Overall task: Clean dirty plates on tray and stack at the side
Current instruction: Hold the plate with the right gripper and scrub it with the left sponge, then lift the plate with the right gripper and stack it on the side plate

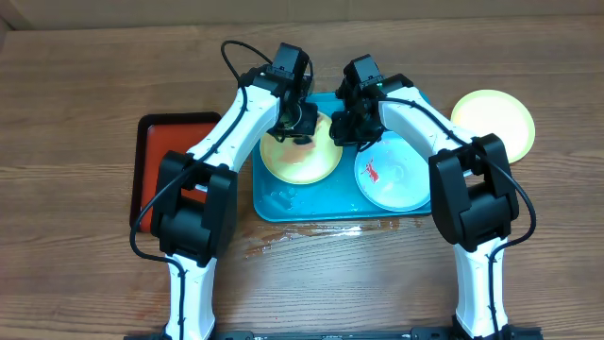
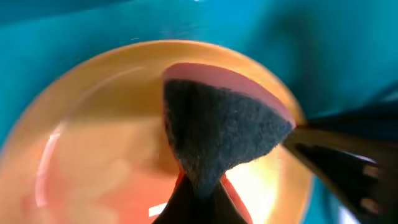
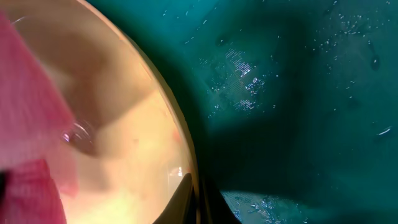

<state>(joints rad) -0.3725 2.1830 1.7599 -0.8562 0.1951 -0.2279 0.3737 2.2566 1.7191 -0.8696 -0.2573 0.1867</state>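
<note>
One clean plate [image 1: 494, 121], yellow-green with no marks showing, lies on the desk [image 1: 75, 85] just right of the tray [image 1: 302, 210], beginning the stack. Two more are on the tray. The yellow plate [image 1: 297, 156] on its left half is being scrubbed, and the white plate [image 1: 392, 175] on its right half carries a red smear [image 1: 374, 170] and looks untouched. By my reckoning the job is roughly a third done: finish this plate, wash the white one, then stack both at the side.

The left end effector [image 1: 300, 123] is pressed together on a sponge [image 2: 217, 130], holding it over the yellow plate's bowl. The right end effector [image 3: 196, 200] is closed at that plate's right rim and appears to pinch it, steadying the dish.

All three plates are round, shallow, glossy plastic with smooth upturned rims. The sponge is soft pink foam faced with a coarse dark scouring layer, squeezed into a wedge. The tray is slick turquoise plastic with rounded corners and a raised lip, beaded with water. A wet patch [image 1: 293, 241] spreads over the wood-grain desk at its front edge. A smaller red tray [image 1: 151, 161] with a black rim sits to the left.
</note>
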